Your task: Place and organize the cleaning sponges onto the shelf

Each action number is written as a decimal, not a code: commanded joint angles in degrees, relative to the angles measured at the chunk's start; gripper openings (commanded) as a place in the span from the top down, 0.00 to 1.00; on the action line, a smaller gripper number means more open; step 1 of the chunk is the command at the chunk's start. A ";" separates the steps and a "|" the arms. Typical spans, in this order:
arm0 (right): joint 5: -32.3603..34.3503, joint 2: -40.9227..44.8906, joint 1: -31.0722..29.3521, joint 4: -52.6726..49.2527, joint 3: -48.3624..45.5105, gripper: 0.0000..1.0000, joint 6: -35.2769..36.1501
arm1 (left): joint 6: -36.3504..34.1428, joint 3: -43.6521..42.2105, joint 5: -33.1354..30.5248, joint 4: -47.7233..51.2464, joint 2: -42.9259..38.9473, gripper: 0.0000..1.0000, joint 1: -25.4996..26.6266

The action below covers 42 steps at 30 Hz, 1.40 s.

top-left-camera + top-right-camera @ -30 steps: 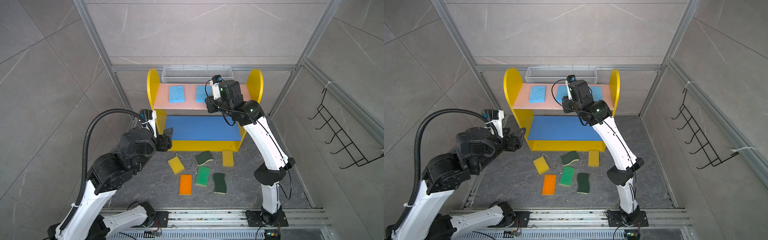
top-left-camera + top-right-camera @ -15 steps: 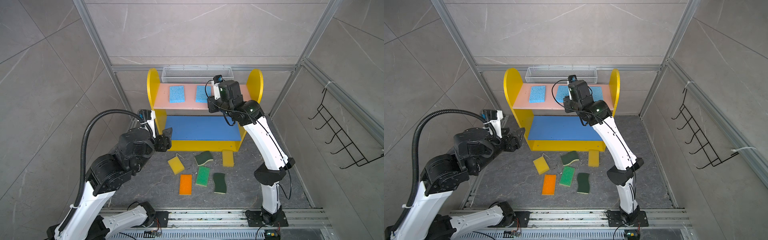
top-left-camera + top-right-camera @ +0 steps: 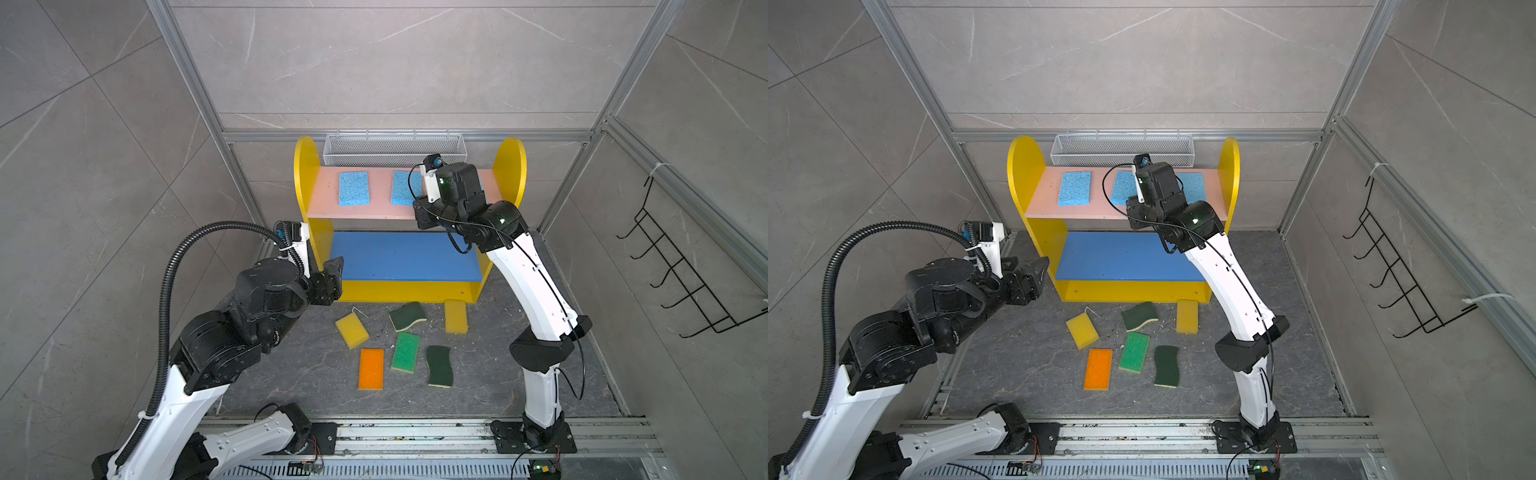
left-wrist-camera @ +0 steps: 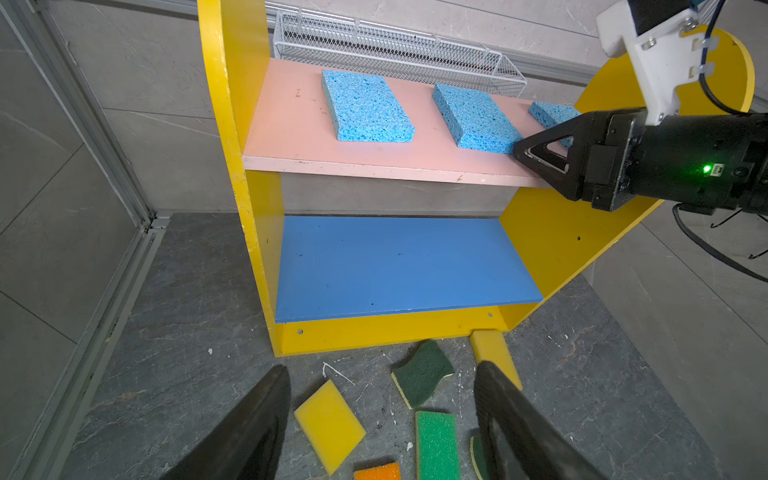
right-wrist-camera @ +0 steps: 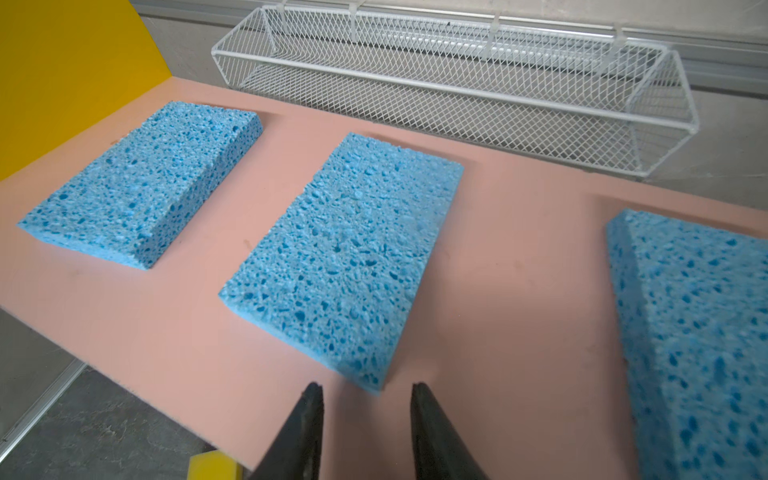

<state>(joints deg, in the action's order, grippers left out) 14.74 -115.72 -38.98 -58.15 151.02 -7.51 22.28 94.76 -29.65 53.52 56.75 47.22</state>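
The shelf (image 3: 376,212) stands at the back. Three light blue sponges lie flat on its pink board (image 5: 519,232): left (image 5: 145,183), middle (image 5: 349,249), right (image 5: 698,332). My right gripper (image 5: 368,388) is open and empty over the board's front edge, just short of the middle sponge's near corner. On the floor in front lie two yellow sponges (image 3: 352,330) (image 3: 455,316), two dark green wavy ones (image 3: 408,316) (image 3: 439,365), a bright green one (image 3: 405,352) and an orange one (image 3: 371,369). My left gripper (image 4: 380,374) hangs open and empty above them by the shelf's left side.
A white wire-mesh basket (image 3: 392,149) hangs on the wall behind the shelf. A black wire hook rack (image 3: 685,282) is on the right wall. The blue middle board (image 4: 399,266) is bare. Metal frame posts stand at the back corners.
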 commanded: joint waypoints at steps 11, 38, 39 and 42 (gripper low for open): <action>4.51 0.75 0.01 -0.91 -0.64 0.63 0.56 | 0.66 -0.40 -0.41 -2.28 -0.75 0.28 -0.08; 5.38 0.49 1.76 -2.00 -0.38 0.64 -1.04 | 1.36 -1.94 -0.85 -2.30 -2.25 0.28 -0.11; 5.43 0.67 1.77 -2.18 -0.46 0.64 -1.15 | 1.23 -1.98 -0.85 -2.28 -2.34 0.28 -0.11; 3.66 1.51 1.65 -2.73 -0.68 0.64 -1.36 | 1.36 -2.07 -1.02 -2.42 -2.43 0.28 -0.06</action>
<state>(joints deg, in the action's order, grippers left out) 19.46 -115.61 -37.21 -58.87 150.41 -7.92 22.98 93.01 -29.82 53.54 55.07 47.22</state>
